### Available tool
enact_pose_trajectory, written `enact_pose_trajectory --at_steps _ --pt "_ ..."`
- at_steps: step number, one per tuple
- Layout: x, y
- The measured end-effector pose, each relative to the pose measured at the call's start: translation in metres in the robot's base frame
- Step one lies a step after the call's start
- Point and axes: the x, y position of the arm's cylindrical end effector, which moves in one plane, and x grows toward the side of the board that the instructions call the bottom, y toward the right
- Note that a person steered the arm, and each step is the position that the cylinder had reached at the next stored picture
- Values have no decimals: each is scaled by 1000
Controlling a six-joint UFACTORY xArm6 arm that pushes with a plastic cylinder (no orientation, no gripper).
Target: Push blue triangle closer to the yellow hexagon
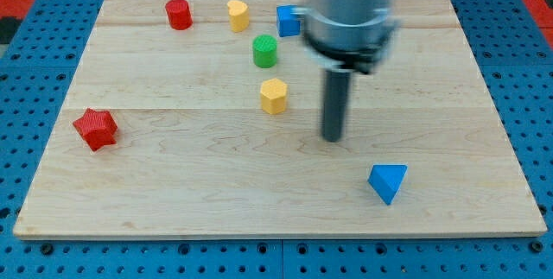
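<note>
Standing between the blue plastic triangle [387, 181] and yellow plastic hexagon [273, 95], my tip [333, 137], no gripper, risks shoving the triangle away.

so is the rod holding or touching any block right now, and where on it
Nothing is held. My tip rests on bare board, apart from every block: the yellow hexagon is up to its left, the blue triangle down to its right.
</note>
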Motion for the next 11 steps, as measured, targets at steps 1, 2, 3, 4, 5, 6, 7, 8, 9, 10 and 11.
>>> enact_pose_trajectory --at_steps 1,2,3,4,5,6,7,8,9,10,11 --pt "28 65" --pt "67 105" --pt "81 113" --pt "82 71" --pt "82 19" --pt "82 -32" --pt "75 -53" --pt "59 -53" --pt "48 -51" --pt "32 -55" --pt "24 -55"
